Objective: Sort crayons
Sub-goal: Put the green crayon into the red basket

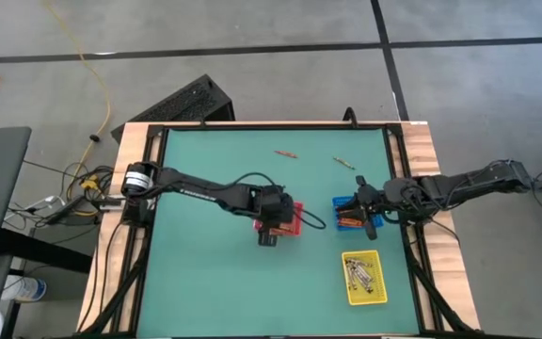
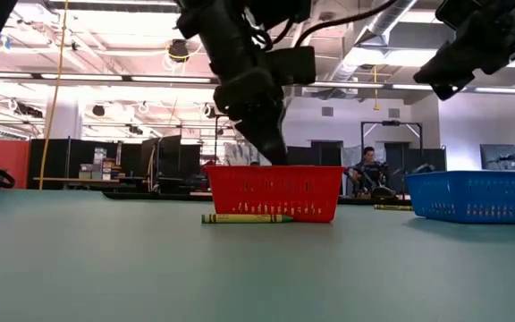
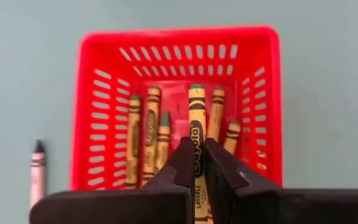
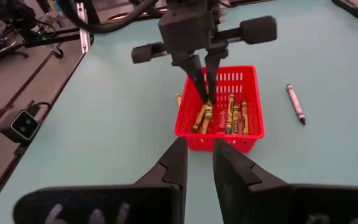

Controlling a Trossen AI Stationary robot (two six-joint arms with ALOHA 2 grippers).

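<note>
The green surface (image 1: pixel 224 169) carried three trays: a red tray (image 3: pixel 179 50) near centre, a blue tray (image 1: pixel 342 203) at its 3 o'clock, and a yellow tray (image 1: pixel 365 294) toward 5 o'clock, seemingly holding grey crayons (image 1: pixel 361 273). The left claw (image 3: pixel 197 163) hung inside the red tray, clamped on a yellow crayon (image 3: pixel 196 118) above several more crayons (image 3: pixel 145 137). The right claw (image 4: pixel 196 163) hovered over the blue tray, fingers narrowly parted, holding nothing. A grey crayon (image 3: pixel 37 168) lay just beside the red tray; two loose crayons (image 1: pixel 286 152) lay toward 12 o'clock.
</note>
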